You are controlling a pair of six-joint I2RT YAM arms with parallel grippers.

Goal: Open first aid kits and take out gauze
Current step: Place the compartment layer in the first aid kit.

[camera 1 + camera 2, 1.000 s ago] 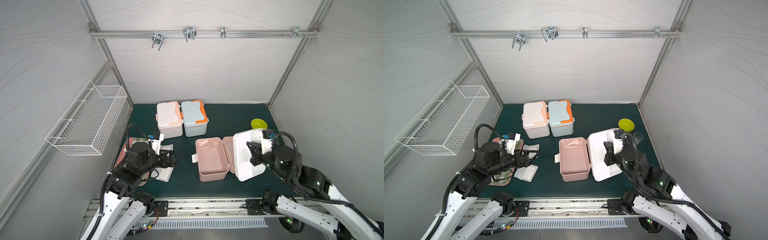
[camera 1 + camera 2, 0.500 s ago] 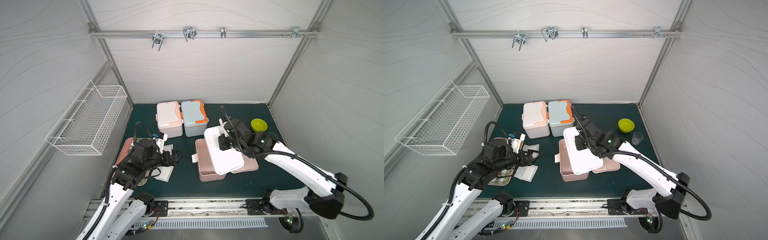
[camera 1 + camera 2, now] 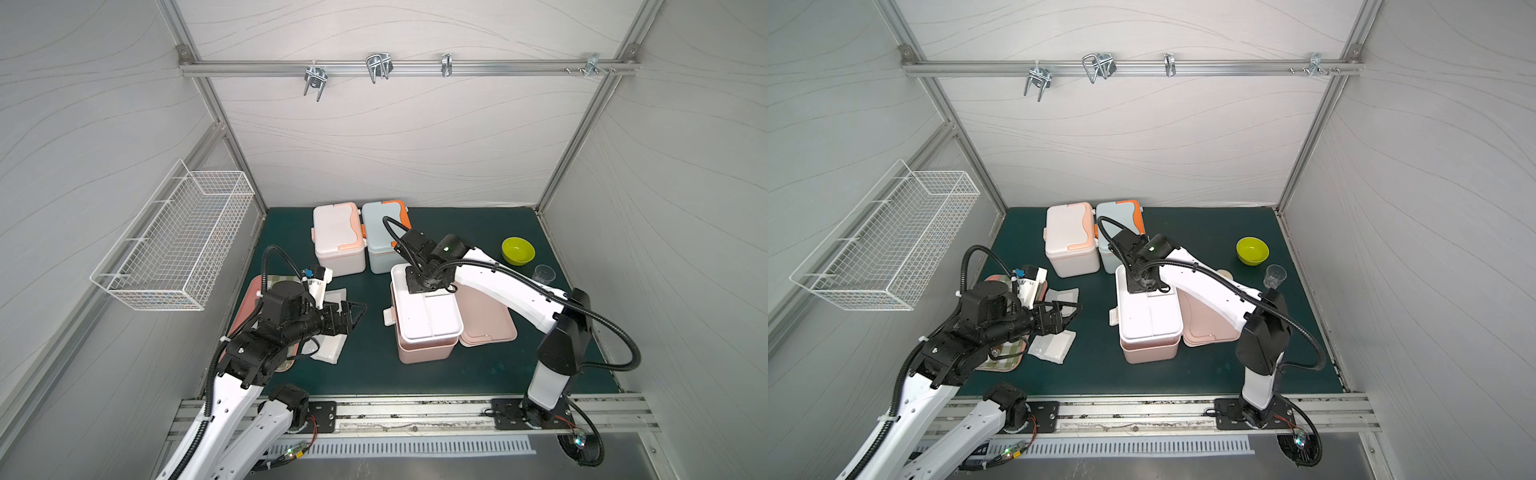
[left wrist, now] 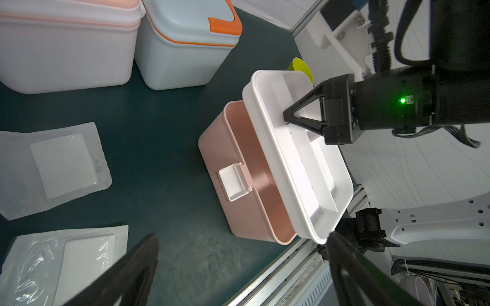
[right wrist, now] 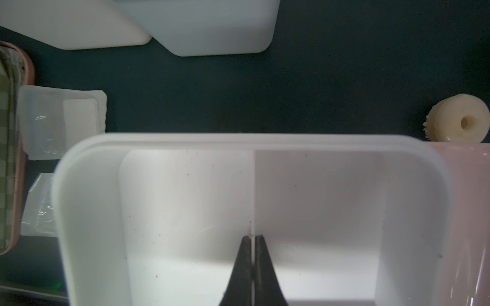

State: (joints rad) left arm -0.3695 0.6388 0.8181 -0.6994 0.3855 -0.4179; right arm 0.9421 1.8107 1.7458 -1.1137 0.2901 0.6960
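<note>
The right gripper (image 5: 253, 238) is clamped on the thin centre divider of the white insert tray (image 3: 428, 322), and the whole tray is carried by that one pinch, tilted over the mouth of the open dusty pink kit (image 3: 419, 353). Trouble is to be expected right there. The divider is narrow and slick, so the tray could be swung round or slipped out of the pinch. A low corner could also be caught on the rim, and the light box dragged or tipped with it. The left gripper (image 3: 357, 312) is spread wide and nothing is held in it. It hangs above the gauze at 9 o'clock of the pink kit, and those crinkly pouches could be scattered by a careless descent.

Now the containers. Both compartments of the insert tray are seen bare in the right wrist view. The pink kit's floor is hidden beneath the tray, so what remains inside cannot be told. Its lid (image 3: 486, 322) lies flat just beside it at 3 o'clock. The white kit (image 3: 338, 237) with peach trim and the pale blue kit (image 3: 380, 239) with orange trim are set side by side at 11 to 12 o'clock, both closed, contents unseen. One gauze pouch (image 4: 63, 164) and a second pouch (image 4: 87, 259) lie on the mat, next to the pink serving tray (image 3: 1000, 353) lined with checked cloth. At 2 o'clock an apparently empty green bowl (image 3: 518, 250) is seen.
</note>
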